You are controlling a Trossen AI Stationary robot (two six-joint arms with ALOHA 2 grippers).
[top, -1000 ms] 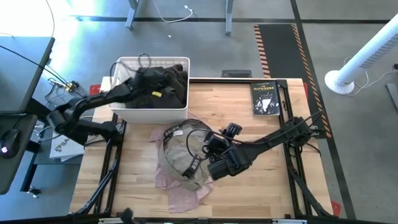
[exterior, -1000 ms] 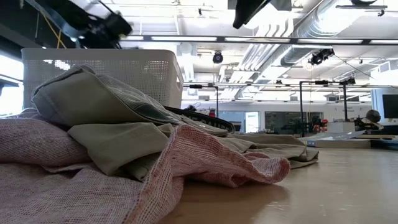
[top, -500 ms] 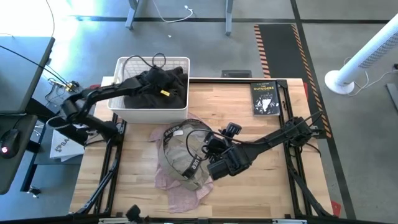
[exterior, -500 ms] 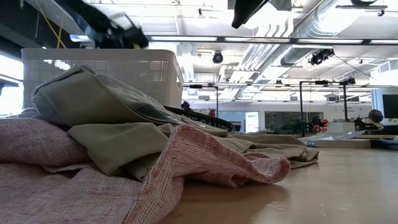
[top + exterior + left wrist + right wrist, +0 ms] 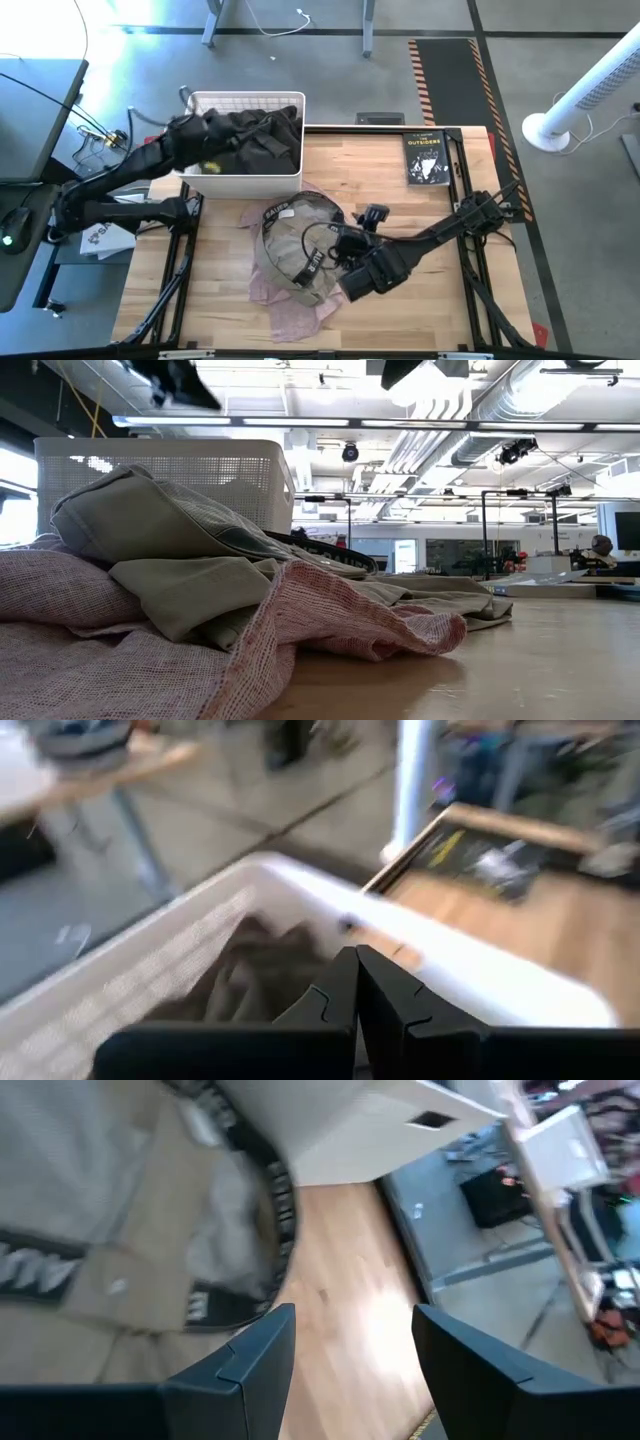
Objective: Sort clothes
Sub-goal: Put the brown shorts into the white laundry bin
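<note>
A white basket (image 5: 245,180) at the table's far left holds black and dark olive-brown clothes (image 5: 268,140). My left gripper (image 5: 222,128) hangs above them, shut and empty; its closed fingers show in the left wrist view (image 5: 355,985). A khaki garment with a black lettered band (image 5: 290,245) lies on a pale pink garment (image 5: 295,315) in the middle of the table. My right gripper (image 5: 338,250) is open and empty well above the khaki garment's right edge (image 5: 150,1280), with bare wood between its fingers.
A black paperback book (image 5: 427,157) lies at the table's far right. Bare wood (image 5: 420,310) shows to the right of the pile. In the low view the pink and khaki pile (image 5: 200,610) fills the front, with the basket (image 5: 180,470) behind it.
My left gripper has risen above the basket and drawn back a little toward the table's left edge. My right gripper has barely moved beside the khaki garment. The clothes on the table have stayed where they were.
</note>
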